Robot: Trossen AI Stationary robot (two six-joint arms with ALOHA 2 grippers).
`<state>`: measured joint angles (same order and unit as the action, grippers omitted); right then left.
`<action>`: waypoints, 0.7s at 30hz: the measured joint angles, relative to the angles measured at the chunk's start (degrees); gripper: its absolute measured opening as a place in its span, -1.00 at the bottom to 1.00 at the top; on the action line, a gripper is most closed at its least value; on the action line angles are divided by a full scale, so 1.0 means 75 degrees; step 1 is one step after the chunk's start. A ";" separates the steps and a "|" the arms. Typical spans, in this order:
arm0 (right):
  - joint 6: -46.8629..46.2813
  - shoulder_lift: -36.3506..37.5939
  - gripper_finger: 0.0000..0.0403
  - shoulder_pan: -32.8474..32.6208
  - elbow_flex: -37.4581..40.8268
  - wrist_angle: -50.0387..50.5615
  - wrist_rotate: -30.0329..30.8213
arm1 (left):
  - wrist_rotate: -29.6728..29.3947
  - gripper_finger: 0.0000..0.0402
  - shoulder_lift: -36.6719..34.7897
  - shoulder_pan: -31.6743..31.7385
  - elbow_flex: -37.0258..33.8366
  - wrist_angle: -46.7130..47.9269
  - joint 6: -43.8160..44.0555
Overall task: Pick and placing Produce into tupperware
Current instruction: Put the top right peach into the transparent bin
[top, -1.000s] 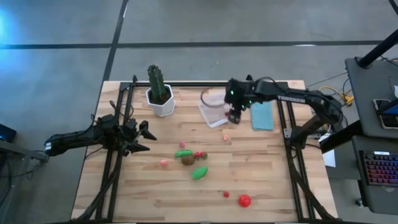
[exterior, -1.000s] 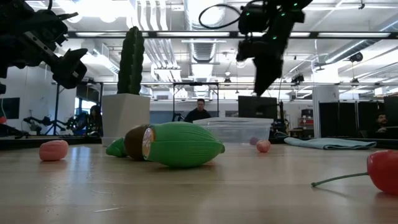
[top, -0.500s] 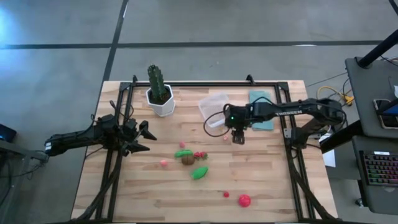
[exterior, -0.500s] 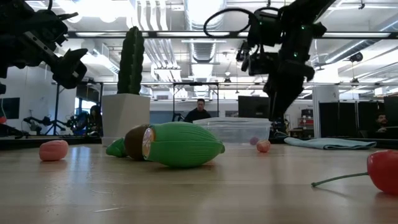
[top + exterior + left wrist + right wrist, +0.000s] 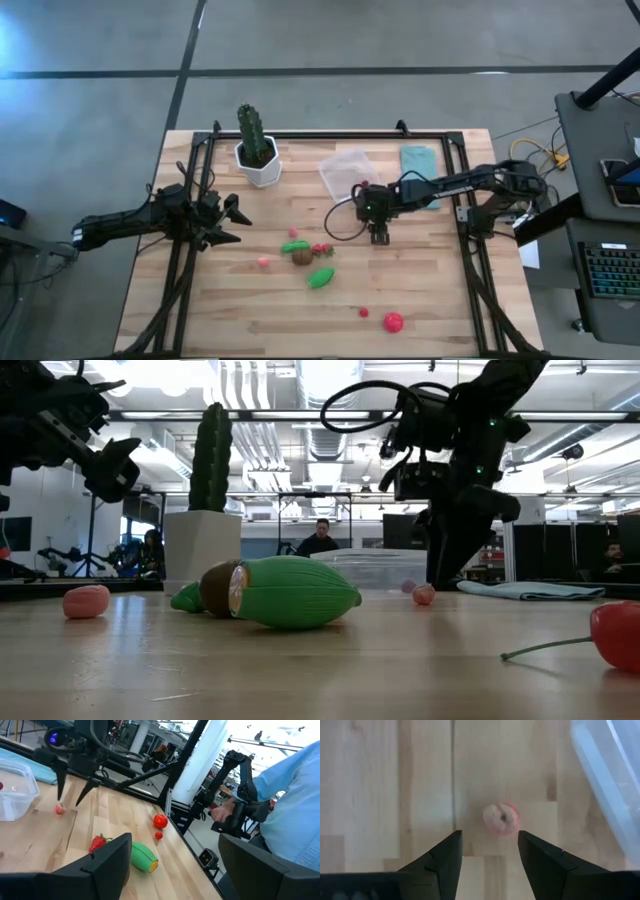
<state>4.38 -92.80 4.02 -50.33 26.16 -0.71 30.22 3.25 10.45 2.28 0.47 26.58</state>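
The clear tupperware (image 5: pixel 345 172) sits toward the table's far edge, and a small pink piece shows inside it (image 5: pixel 406 587). My right gripper (image 5: pixel 378 236) is open and points down just on the near side of it, low over the table. A small pink round piece (image 5: pixel 501 819) lies on the wood just ahead of its fingertips, untouched. The rest of the produce lies mid-table: two green pieces (image 5: pixel 320 278), a brown ball (image 5: pixel 302 257), two strawberries and two pink pieces (image 5: pixel 264 262), with a red tomato (image 5: pixel 393 322) and a small cherry near the near edge. My left gripper (image 5: pixel 232 222) waits open at the table's left.
A tall green cactus in a white pot (image 5: pixel 257 150) stands far left of the tupperware. A light blue cloth (image 5: pixel 420 165) lies to its right, partly under the right arm. Black frame rails (image 5: pixel 190 200) run along both sides. A person's arm shows in the left wrist view (image 5: pixel 295 780).
My right gripper has moved from above the tupperware's right side toward the near edge and down, ending low over the small pink piece on the wood. The produce and the left arm have stayed where they were.
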 joint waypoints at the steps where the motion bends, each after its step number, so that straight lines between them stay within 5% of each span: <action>1: 0.0008 -0.0032 -0.08 -0.0048 0.0000 -0.0070 0.0037 | 0.0000 0.41 0.0000 0.0001 0.0001 0.0001 0.0000; 21: -0.0440 -0.0361 -0.14 -0.0391 0.0024 -0.0738 0.0923 | 0.0000 0.41 0.0003 0.0001 0.0001 0.0000 0.0001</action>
<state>1.08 -95.50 1.08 -50.15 20.62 6.22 30.22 3.27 10.46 2.28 0.47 26.59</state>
